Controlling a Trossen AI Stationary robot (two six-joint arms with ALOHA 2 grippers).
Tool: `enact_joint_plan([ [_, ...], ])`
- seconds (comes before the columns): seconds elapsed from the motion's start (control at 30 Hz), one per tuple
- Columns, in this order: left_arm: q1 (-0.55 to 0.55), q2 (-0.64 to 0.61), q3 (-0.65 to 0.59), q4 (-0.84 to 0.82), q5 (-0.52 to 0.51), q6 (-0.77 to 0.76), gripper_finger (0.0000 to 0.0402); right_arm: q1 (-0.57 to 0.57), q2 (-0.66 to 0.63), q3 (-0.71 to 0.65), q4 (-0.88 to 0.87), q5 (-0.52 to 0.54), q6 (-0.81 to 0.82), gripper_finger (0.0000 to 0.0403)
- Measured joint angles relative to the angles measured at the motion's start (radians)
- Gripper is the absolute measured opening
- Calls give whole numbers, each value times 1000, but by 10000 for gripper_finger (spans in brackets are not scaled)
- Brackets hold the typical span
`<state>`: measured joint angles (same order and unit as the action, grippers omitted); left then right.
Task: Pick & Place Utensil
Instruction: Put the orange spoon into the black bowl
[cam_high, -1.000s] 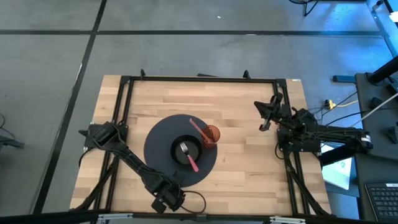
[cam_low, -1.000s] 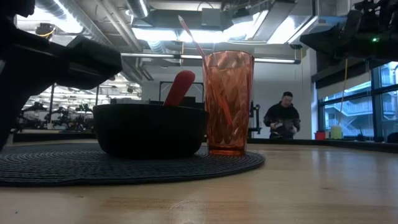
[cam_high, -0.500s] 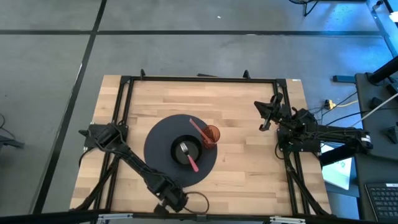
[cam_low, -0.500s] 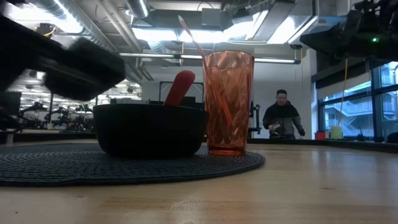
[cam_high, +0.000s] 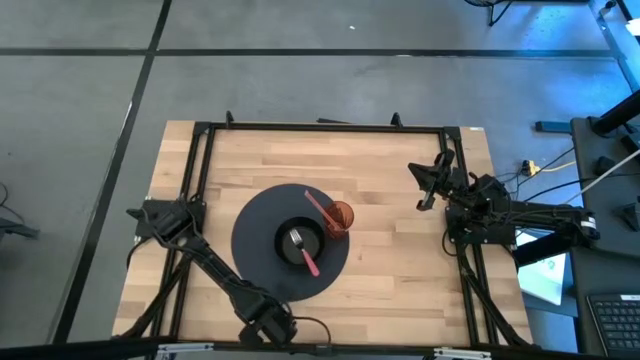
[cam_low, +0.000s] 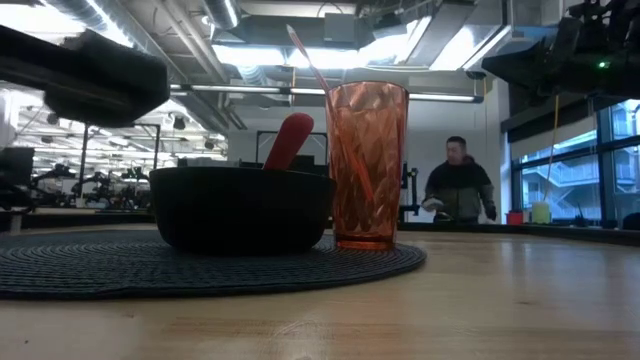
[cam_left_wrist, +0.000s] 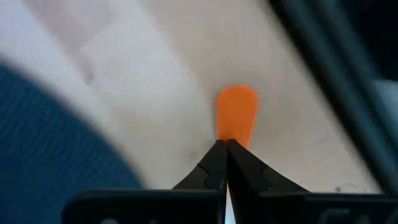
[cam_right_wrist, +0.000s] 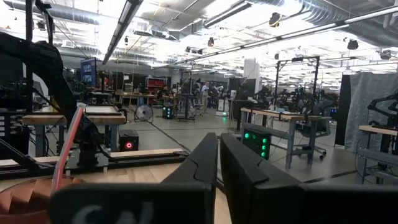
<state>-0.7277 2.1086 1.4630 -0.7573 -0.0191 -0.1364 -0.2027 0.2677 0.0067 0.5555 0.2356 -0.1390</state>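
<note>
The left gripper (cam_high: 268, 328) sits at the near edge of the desk (cam_high: 400, 270), toward its left corner, just outside the round dark placemat (cam_high: 258, 225). Its jaws are clenched, the two dark fingers (cam_left_wrist: 214, 165) pressed tip to tip with nothing between them. In the left wrist view an orange rounded shape (cam_left_wrist: 237, 114) lies just past those tips, too blurred to name, and whether it touches them cannot be told.

On the placemat, near the middle of the desk, stands a black bowl (cam_high: 299, 240). A fork (cam_high: 296, 239) with a pink-red handle lies in it, tines inside and handle slanting over the rim toward the near edge. Touching or just beside the bowl on its right is an orange-red faceted tumbler (cam_low: 367, 165), upright on the mat, with a pink utensil handle (cam_high: 318, 209) leaning out of it toward the far-left.

The right gripper (cam_high: 425, 188) waits above the right side of the desk, well apart from the mat, its jaws clenched and empty.

Beyond the desk, in the low view, a person (cam_low: 461, 190) in dark clothing stands in the room
</note>
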Motion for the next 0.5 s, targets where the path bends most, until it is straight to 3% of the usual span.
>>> enact_joint_plan([
  [0.23, 1, 12, 95, -152, -62, 11, 1, 0, 0, 0, 0, 0, 3, 21],
  [0.5, 1, 8, 187, -362, -63, -18, 8, 0, 0, 0, 0, -1, 35, 21],
])
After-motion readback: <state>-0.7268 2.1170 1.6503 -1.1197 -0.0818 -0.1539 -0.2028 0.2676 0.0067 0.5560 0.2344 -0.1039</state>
